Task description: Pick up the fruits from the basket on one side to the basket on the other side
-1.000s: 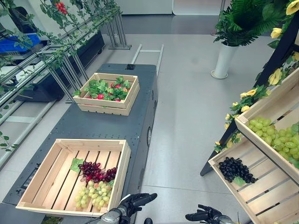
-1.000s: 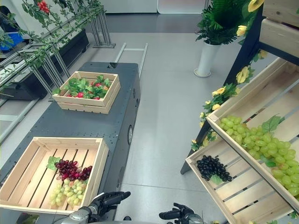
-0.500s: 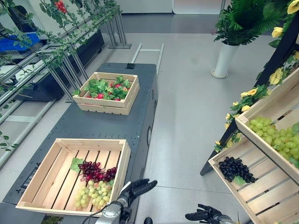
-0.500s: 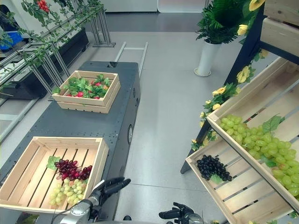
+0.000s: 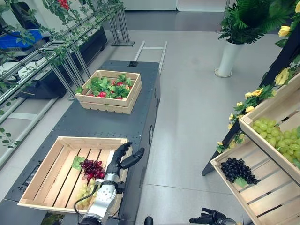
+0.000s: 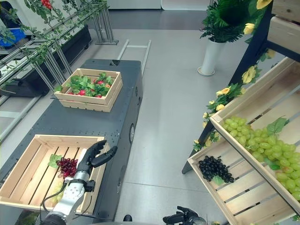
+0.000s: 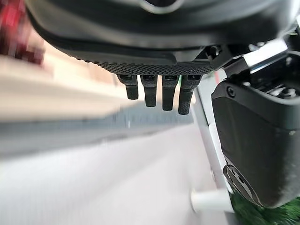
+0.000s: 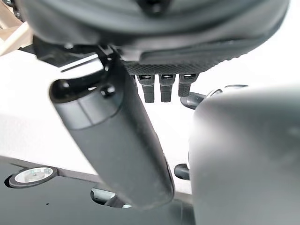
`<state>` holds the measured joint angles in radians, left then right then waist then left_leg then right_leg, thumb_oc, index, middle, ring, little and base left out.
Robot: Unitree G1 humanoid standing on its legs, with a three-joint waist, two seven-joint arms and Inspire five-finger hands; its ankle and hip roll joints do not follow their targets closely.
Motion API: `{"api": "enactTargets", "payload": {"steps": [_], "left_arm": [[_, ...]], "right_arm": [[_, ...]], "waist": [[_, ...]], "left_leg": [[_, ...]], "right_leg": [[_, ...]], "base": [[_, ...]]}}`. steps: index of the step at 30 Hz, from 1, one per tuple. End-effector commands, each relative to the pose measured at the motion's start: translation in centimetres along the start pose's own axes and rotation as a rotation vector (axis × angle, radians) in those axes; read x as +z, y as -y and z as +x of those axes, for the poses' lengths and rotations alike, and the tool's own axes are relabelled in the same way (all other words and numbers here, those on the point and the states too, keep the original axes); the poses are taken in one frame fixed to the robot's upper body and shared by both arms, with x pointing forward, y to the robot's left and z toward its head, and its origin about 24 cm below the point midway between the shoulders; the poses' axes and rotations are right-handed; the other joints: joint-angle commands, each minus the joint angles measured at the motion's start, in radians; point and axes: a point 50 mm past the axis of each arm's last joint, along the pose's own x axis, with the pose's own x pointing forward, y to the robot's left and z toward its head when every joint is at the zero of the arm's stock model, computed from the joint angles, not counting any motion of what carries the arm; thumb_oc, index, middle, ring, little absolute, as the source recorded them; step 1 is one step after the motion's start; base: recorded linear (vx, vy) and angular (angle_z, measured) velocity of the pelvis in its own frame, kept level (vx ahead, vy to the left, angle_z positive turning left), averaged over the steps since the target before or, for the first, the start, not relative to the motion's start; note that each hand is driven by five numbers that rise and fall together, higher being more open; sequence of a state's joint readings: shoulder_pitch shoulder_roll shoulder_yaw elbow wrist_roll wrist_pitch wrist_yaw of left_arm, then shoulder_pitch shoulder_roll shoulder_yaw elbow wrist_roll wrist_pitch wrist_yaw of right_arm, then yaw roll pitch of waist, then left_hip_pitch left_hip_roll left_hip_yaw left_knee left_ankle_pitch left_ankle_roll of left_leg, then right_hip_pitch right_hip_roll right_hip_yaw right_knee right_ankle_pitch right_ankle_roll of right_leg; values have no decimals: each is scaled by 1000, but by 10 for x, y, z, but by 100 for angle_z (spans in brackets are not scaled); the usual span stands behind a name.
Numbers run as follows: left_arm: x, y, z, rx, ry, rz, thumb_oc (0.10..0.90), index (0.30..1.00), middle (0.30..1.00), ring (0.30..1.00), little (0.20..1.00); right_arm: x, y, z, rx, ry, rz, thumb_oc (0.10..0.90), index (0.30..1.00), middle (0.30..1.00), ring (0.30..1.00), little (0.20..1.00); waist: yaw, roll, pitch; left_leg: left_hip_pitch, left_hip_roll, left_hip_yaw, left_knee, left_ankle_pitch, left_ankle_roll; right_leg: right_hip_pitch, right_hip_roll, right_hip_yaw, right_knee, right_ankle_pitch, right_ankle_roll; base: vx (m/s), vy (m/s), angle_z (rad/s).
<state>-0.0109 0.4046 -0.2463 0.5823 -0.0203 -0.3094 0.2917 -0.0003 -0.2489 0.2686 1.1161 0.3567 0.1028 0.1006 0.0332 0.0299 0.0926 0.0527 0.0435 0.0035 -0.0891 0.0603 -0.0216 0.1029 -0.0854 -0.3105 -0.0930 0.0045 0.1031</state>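
Green grapes (image 5: 83,193) partly behind left arm.

**Camera layout**

My two head eyes look steeply down from just apart, sharing the long dark grey table (image 5: 117,122) and slanted wooden shelf crates (image 6: 253,140). My wrist cameras peer along each dark hand (image 7: 154,89) from very close.

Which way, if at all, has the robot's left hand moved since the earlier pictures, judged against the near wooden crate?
Yes. The left hand has moved forward and up from below the near wooden crate to hover open over its right rim, beside the red grapes.
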Motion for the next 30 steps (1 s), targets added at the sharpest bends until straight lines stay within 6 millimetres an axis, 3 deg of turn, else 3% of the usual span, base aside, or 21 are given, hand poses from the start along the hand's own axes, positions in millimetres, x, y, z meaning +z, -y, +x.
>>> {"api": "enactTargets", "payload": {"steps": [1, 13, 16, 22, 30], "left_arm": [[52, -61, 26, 248, 242, 156, 800, 900, 900, 900, 900], [40, -120, 19, 453, 128, 596, 800, 900, 900, 900, 900], [35, -147, 15, 506, 36, 716, 800, 900, 900, 900, 900], [28, -174, 8, 537, -83, 804, 800, 900, 900, 900, 900], [39, -214, 6, 643, -195, 912, 800, 900, 900, 900, 900]], "right_arm": [[-2, 13, -4, 19, 9, -68, 800, 900, 900, 900, 900], [19, 29, -7, 6, 88, -122, 800, 900, 900, 900, 900], [30, 32, -8, 0, 126, -126, 800, 900, 900, 900, 900], [40, 35, -10, -1, 169, -130, 800, 900, 900, 900, 900], [58, 27, -12, 38, 267, -128, 800, 900, 900, 900, 900]], "waist": [[35, -30, -3], [72, -19, 111], [85, -18, 158], [99, -20, 227], [101, -41, 305]], "left_leg": [[1, -39, 58, 2, -49, -14], [-123, -14, 51, 76, -13, -37], [-183, -5, 55, 133, -18, -41], [-264, 7, 52, 237, -44, -52], [-405, 15, 53, 403, -79, -37]], "right_leg": [[-28, 13, 19, 74, -28, -27], [-119, 21, -21, 175, -79, -61], [-150, 25, -43, 208, -99, -74], [-187, 32, -48, 281, -140, -85], [-277, 29, -57, 410, -176, -106]], "base": [[11, 20, 6], [-65, 10, 17], [-111, -16, 25], [-31, 3, 10], [-15, 20, 6]]}}
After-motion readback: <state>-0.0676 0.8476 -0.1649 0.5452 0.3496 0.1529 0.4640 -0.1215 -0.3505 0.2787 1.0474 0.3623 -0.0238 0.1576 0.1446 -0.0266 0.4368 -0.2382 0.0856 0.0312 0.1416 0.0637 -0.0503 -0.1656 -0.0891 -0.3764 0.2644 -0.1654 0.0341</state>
